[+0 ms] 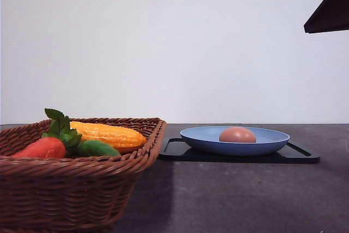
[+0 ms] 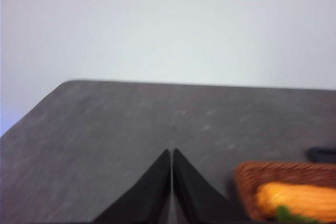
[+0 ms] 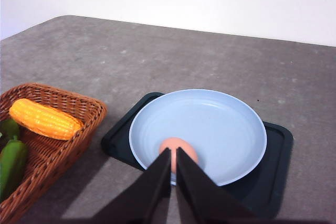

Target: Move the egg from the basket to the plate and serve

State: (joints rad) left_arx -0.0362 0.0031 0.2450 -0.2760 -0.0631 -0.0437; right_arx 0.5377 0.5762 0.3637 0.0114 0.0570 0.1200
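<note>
The egg (image 1: 237, 135) is seen lying in the blue plate (image 1: 272, 141), which is set on a black tray (image 1: 300, 155) beside the basket (image 1: 82, 189). Both the left gripper (image 2: 171, 153) and the right gripper (image 3: 174, 152) are pressed together, empty.

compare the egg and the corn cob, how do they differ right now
The egg is a small, smooth, pinkish-brown oval; the corn cob is long, yellow and bumpy. The egg lies on the blue plate; the corn cob lies in the wicker basket. Neither is held.
</note>
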